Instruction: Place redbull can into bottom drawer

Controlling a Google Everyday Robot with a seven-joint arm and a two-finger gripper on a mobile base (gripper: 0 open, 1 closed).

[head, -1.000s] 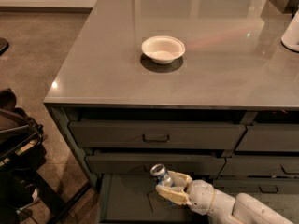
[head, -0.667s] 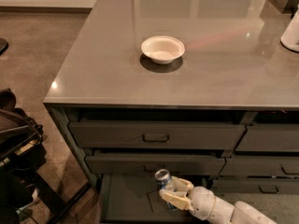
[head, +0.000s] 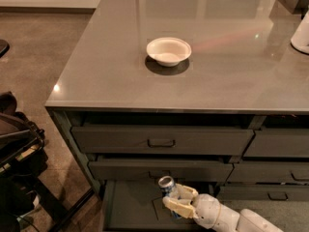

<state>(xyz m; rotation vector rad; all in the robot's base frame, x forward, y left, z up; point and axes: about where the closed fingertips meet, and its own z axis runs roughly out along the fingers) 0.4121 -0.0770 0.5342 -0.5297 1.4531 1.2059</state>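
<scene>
The redbull can (head: 167, 185) is a slim can with a silver top, held upright over the open bottom drawer (head: 130, 207). My gripper (head: 176, 200) reaches in from the lower right and is shut on the can, its cream fingers (head: 179, 208) wrapped around the can's body. The can's middle is hidden by the fingers. The drawer is pulled out, and its flat grey floor shows to the left of the can.
A white bowl (head: 168, 50) sits on the grey counter top (head: 96, 71). Two closed drawers with handles (head: 161, 142) are above the open one. Narrower drawers (head: 277, 151) are to the right. A dark chair-like object (head: 19, 163) stands at the left.
My gripper with the can has moved a little lower, still over the open bottom drawer.
</scene>
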